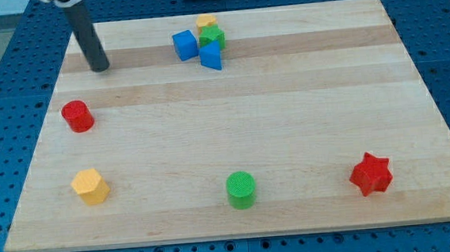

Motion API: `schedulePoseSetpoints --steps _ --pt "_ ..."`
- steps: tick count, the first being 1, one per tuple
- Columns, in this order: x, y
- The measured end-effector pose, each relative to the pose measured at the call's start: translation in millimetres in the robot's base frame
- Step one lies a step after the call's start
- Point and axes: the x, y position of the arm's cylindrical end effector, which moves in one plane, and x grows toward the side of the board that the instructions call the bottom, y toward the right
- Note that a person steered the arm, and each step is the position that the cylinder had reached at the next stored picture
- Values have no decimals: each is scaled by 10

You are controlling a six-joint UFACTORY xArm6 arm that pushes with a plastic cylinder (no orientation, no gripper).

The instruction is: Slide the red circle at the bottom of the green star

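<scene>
My tip is seen near the view's top left, touching no block. The red circle lies just below it; the green star is clustered with 3 blocks well to its right.

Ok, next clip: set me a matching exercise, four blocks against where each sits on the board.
Blocks:
1. red circle
2. red star
3. green circle
4. green star

Places:
A. view's bottom right
B. top cluster, touching the blue blocks
C. view's left edge, below my tip
D. bottom edge, near the middle

Pairs: 1-C, 2-A, 3-D, 4-B
</scene>
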Motion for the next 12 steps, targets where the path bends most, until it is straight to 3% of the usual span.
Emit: schedulePoseSetpoints --steps 3,4,6,7,9,11,12 --pt "1314 -97" --pt "1508 -78" --pt "1478 -728" --pt "1624 -732" --pt "2311 -720" --pt "2032 -159" --pt "1980 -163"
